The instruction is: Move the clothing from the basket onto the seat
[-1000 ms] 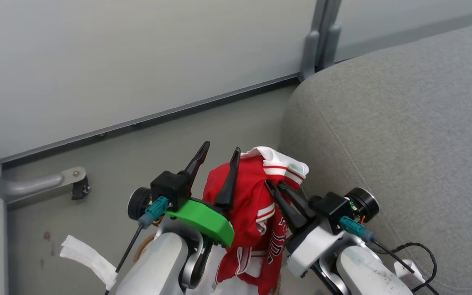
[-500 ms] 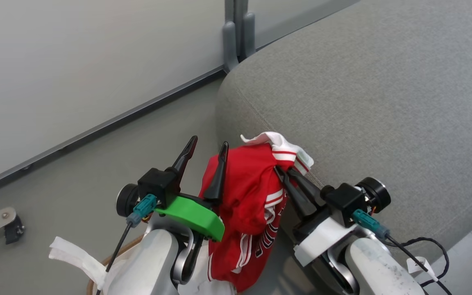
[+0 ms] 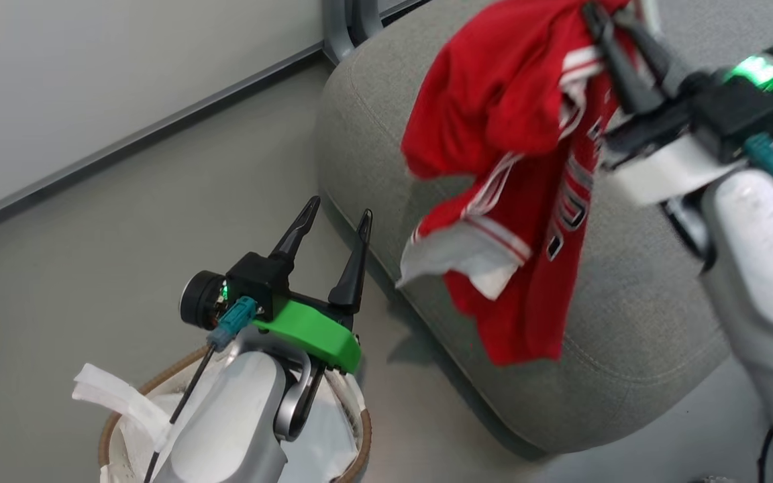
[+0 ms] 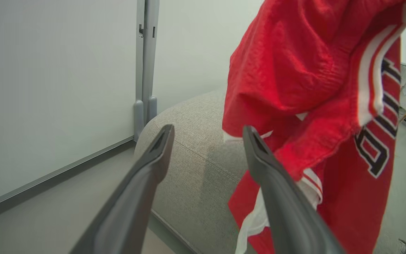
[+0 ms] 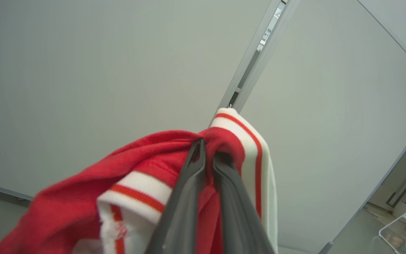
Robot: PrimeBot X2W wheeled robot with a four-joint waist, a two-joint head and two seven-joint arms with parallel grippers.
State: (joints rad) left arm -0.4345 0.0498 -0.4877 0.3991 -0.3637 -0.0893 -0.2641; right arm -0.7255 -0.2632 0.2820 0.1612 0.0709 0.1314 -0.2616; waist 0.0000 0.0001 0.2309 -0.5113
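Observation:
The red jersey [image 3: 514, 141] hangs in the air over the grey seat [image 3: 635, 282], held high at the upper right of the head view. My right gripper [image 3: 604, 10] is shut on its striped trim; in the right wrist view the gripper [image 5: 208, 150] pinches the red cloth [image 5: 146, 158] between closed fingers. My left gripper [image 3: 338, 209] stands open and empty above the basket [image 3: 353, 463], left of the seat's corner. In the left wrist view the gripper [image 4: 208, 132] has the jersey [image 4: 294, 81] hanging just beyond its right finger, with the seat [image 4: 196, 169] behind.
The basket's white liner [image 3: 115, 402] shows inside the brown rim at the lower left. A pale wall with a grey post [image 3: 343, 27] runs behind the seat. Grey floor [image 3: 125, 228] lies between wall, basket and seat.
My right arm has lifted the jersey up and to the right, out of the basket and over the seat. The left gripper stays open by the basket. The camera has turned right.

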